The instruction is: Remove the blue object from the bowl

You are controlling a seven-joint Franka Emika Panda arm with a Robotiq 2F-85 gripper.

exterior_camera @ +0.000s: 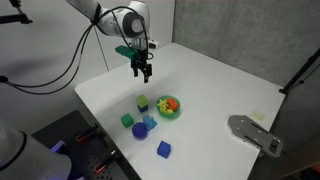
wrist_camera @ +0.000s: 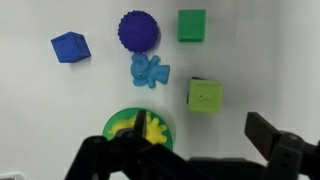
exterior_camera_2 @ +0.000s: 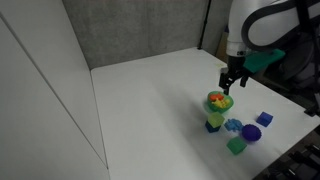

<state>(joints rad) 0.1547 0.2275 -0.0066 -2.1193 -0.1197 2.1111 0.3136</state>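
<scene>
The small light-blue toy (wrist_camera: 150,71), knobbly in outline, lies flat on the white tabletop (wrist_camera: 270,60), just beside the bowl (wrist_camera: 118,120) but not touching it. The round green bowl sits upright, holding yellow and orange pieces (wrist_camera: 150,126).

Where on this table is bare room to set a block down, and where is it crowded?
Free: the broad table stretch from the bowl to the far edges, and the strip between bowl and grey device. Crowded: beside the bowl, where the blue object, purple ball, blue cube, green block and lime block sit close together.
</scene>
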